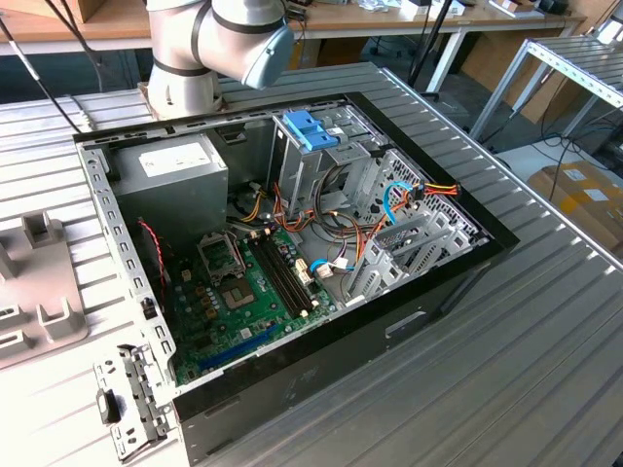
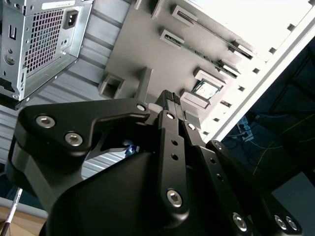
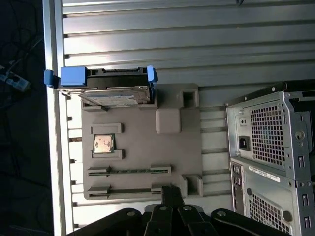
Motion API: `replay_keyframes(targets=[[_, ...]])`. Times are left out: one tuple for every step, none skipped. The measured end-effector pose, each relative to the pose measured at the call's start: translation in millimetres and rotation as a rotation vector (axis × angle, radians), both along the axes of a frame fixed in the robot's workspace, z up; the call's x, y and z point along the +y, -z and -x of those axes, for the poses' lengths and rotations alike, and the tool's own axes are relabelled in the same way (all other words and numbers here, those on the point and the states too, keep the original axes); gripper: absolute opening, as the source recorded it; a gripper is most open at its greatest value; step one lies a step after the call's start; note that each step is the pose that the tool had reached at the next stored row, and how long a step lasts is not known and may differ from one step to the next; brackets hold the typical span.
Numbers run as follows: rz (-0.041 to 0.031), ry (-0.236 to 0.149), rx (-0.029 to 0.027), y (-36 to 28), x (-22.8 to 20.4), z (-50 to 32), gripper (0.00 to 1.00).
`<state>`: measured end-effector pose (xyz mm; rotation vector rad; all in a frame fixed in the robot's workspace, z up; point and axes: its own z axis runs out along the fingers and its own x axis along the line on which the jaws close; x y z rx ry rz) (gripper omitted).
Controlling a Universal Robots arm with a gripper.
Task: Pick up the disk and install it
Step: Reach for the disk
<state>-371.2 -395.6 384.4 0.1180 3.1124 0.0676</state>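
Pick-up is in hand but not begun. The tool (image 3: 171, 191) hangs closed on nothing over the grey fixture tray (image 3: 142, 132) on the worktop (image 3: 172, 39). The one disk (image 3: 115, 96) lies at the tray's end farthest from the tool. Grasping calls for opened jaws straddling its blue carrier. Also present: one processor chip (image 3: 103, 143), one open computer case (image 1: 292, 243).
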Motion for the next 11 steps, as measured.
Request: replay_keyframes(targets=[[0.0000,0.000,0.0000,0.1,0.0,0.6,0.11],[0.0000,0.000,0.0000,0.1,0.1,1.3,0.11],[0.0000,0.000,0.0001,0.2,0.1,2.6,0.11],[0.0000,0.000,0.0001,0.3,0.2,3.9,0.11],[0.0000,0.000,0.0001,0.3,0.3,5.2,0.11],[-0.0001,0.000,0.0000,0.5,0.3,6.3,0.11],[0.0000,0.000,0.0000,0.6,0.4,7.2,0.11],[0.0000,0.000,0.0000,0.6,0.4,8.2,0.11],[0.0000,0.000,0.0001,0.6,0.5,9.6,0.11],[0.0000,0.000,0.0001,0.7,0.5,10.6,0.11],[0.0001,0.000,0.0001,0.8,0.5,12.0,0.11]])
